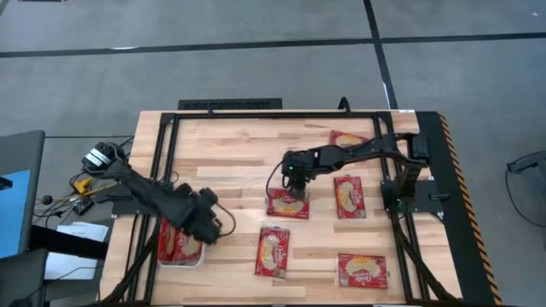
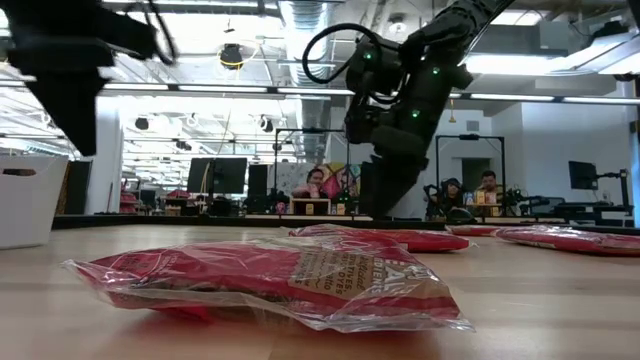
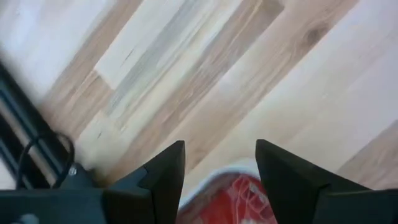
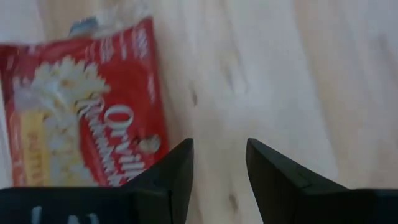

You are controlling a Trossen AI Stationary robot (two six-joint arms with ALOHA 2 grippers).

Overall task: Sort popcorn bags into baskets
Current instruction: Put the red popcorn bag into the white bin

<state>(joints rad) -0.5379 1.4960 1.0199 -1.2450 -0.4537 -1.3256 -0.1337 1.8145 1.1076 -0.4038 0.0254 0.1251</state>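
Observation:
Several flat red popcorn bags lie flat on the wooden table: one near the middle (image 1: 287,205), one beside it (image 1: 350,196), one at the far side (image 1: 347,136), two near the front (image 1: 273,251) (image 1: 363,270). More bags lie in the white tray (image 1: 194,258) at the near left. My right gripper (image 1: 294,181) (image 4: 219,155) hangs open over the far end of the middle bag (image 4: 87,112), touching nothing. My left gripper (image 1: 209,223) (image 3: 221,165) is open just beyond the tray's right edge, with a bag in the tray (image 3: 239,196) showing below its fingers.
A black metal frame (image 1: 162,153) borders the table's far, left and right sides. In the low view a bag (image 2: 270,275) lies close in front, the tray's wall (image 2: 25,200) stands at the left, and people sit in the room behind. Bare wood lies between the two grippers.

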